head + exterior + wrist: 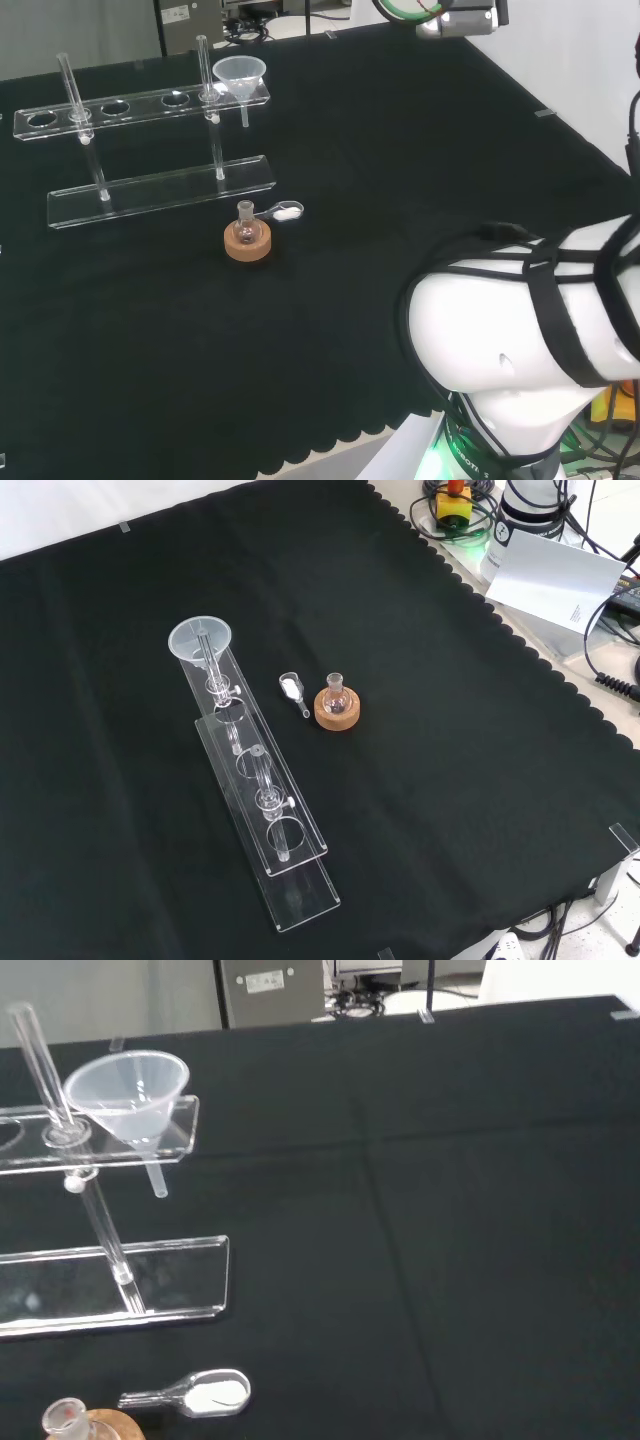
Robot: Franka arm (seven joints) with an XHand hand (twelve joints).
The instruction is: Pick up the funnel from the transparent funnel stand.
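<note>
A clear plastic funnel (239, 72) sits in the end hole of the transparent funnel stand's upper shelf (120, 108), at the shelf's right end in the head view. Its stem hangs down through the hole. From the front, the funnel (200, 640) is at the far end of the stand (300, 885). The wrist view looks at the funnel (128, 1088) and the stand's base plate (180, 1295) from some way off. Two thin posts hold the shelf above the base. The arm's wrist end (455, 18) hangs high at the head view's top, well right of the funnel.
A small flask on a cork ring (247, 240) stands just in front of the stand, with a clear scoop of white powder (283, 211) beside it. The arm's white link (520, 330) fills the head view's lower right. Cables and devices (540, 540) lie beyond the cloth's edge.
</note>
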